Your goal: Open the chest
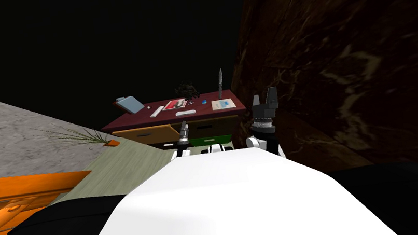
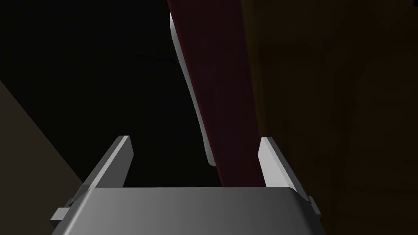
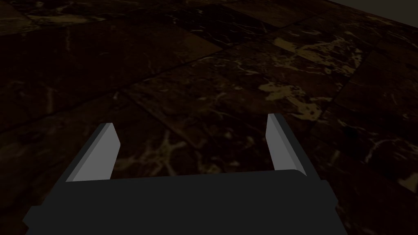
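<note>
A dark red desk [image 1: 212, 110] with tan drawer fronts [image 1: 145, 135] stands straight ahead; the left front juts out at a slant. Low at my left is an orange wooden unit [image 1: 1, 201] with long handles. My left gripper [image 1: 183, 128] hangs just before the desk's drawers. Its wrist view shows it open [image 2: 195, 140], with a dark red slab [image 2: 220, 102] and a white shape [image 2: 192, 94] beyond the fingers, nothing between them. My right gripper [image 1: 264, 96] is raised near the desk's right end, open [image 3: 190, 121], facing a dark marbled wall [image 3: 245, 73].
Papers, a keyboard, a tilted screen [image 1: 131, 104] and a thin upright item [image 1: 220, 82] lie on the desk. A potted plant [image 1: 93, 137] stands on the pale floor at left. A green drawer front sits low in the desk. The dark marbled wall [image 1: 362, 63] runs close on the right. Behind is a black area.
</note>
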